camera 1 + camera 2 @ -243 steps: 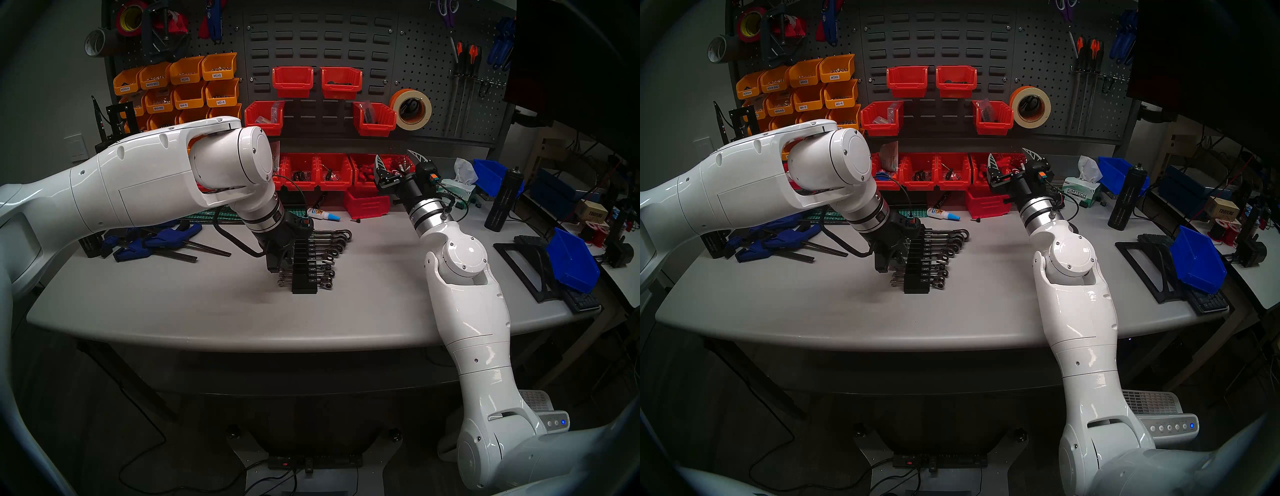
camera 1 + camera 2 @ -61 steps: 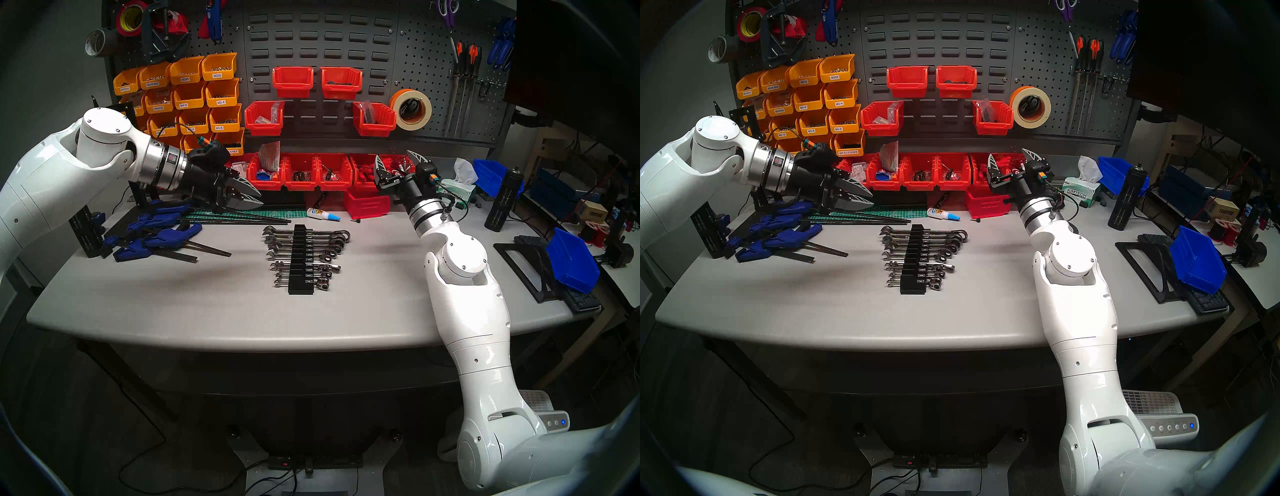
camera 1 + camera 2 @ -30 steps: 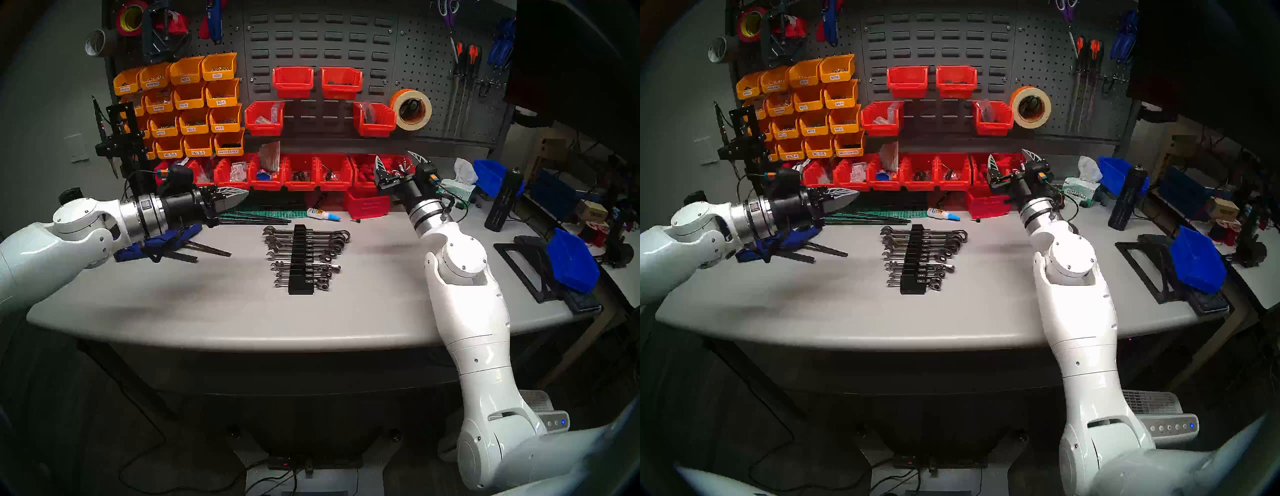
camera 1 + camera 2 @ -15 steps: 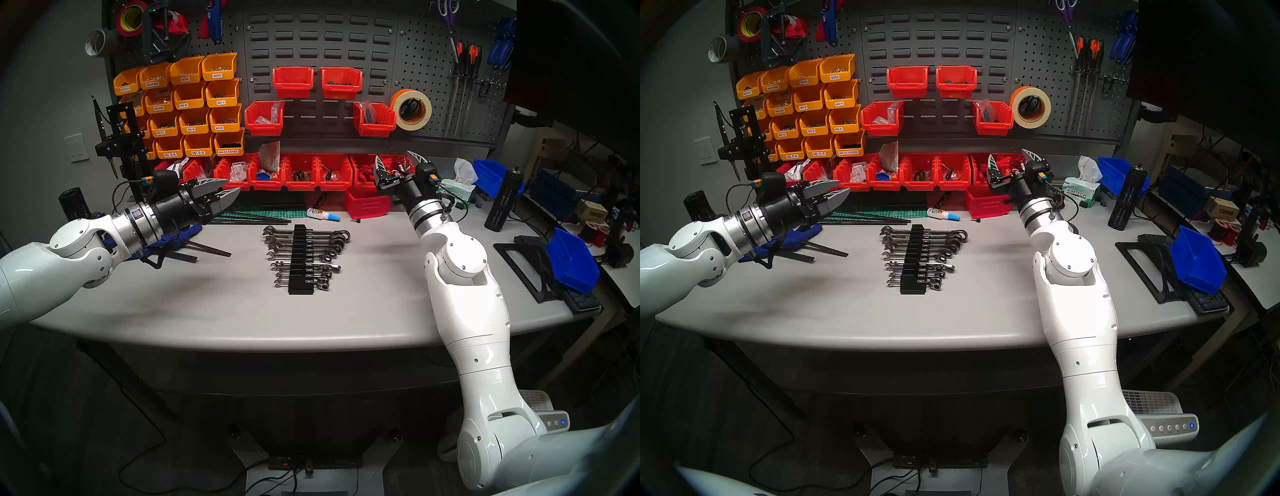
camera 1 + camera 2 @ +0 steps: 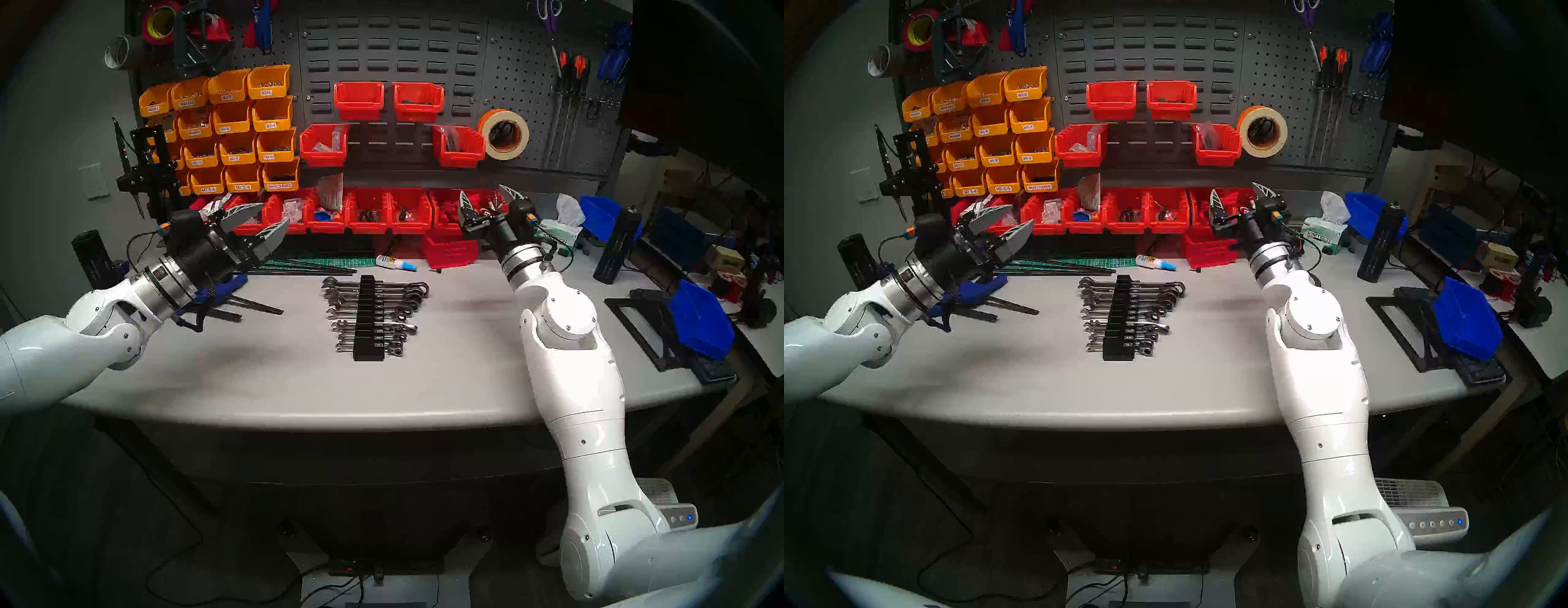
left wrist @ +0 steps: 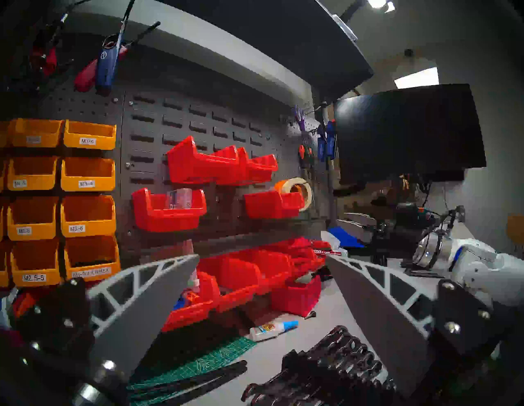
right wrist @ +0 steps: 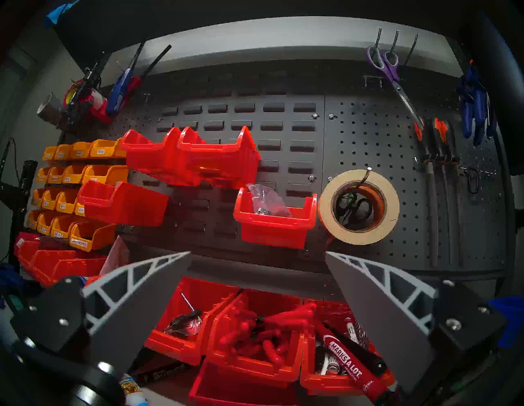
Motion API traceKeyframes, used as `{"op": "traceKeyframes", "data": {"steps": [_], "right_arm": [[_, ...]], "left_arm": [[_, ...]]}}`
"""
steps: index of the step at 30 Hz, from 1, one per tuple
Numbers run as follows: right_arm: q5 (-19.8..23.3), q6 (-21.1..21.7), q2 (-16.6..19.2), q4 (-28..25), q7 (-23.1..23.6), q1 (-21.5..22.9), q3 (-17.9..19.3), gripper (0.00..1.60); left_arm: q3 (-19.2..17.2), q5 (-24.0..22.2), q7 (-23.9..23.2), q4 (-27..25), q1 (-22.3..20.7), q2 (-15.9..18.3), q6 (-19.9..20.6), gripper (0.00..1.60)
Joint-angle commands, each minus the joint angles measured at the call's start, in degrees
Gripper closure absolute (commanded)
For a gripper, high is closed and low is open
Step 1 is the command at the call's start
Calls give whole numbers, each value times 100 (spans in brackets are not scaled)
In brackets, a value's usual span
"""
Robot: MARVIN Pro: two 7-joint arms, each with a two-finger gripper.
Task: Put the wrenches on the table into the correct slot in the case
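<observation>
The black stepped case (image 5: 368, 318) (image 5: 1120, 319) stands mid-table on the grey table (image 5: 263, 382), with several chrome wrenches (image 5: 399, 316) slotted across it. One wrench (image 5: 405, 326) sticks out further right than its neighbours. No loose wrench shows on the table. My left gripper (image 5: 271, 214) (image 5: 1019, 215) is open and empty, raised at the back left, well left of the case. In the left wrist view the case (image 6: 320, 365) lies low between the fingers (image 6: 150, 297). My right gripper (image 5: 488, 193) (image 7: 258, 255) is open and empty, raised before the red bins.
Blue clamps (image 5: 212, 293) and black rods (image 5: 314, 267) lie at the back left. A glue bottle (image 5: 396, 263) and red bins (image 5: 369, 210) sit behind the case. A black cylinder (image 5: 91, 259) stands far left. A blue bin (image 5: 702, 318) and black stand (image 5: 645, 322) are at the right.
My left arm pulled back from the case to the back left, rose and swung its wrist upward, and its gripper opened wider. The right arm has not moved. All wrenches sit in the case.
</observation>
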Motion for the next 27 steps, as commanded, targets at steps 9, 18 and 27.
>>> {"op": "traceKeyframes", "data": {"steps": [9, 18, 27], "right_arm": [[-3, -38, -3, -207, 8, 170, -9, 0], [-3, -38, -3, -207, 8, 169, -9, 0], [-3, -38, -3, -207, 8, 169, -9, 0]], "left_arm": [[-95, 41, 9, 96, 4, -106, -903, 0], [-88, 50, 14, 105, 7, -115, -951, 0], [-86, 52, 10, 106, 8, -115, -967, 0]]}}
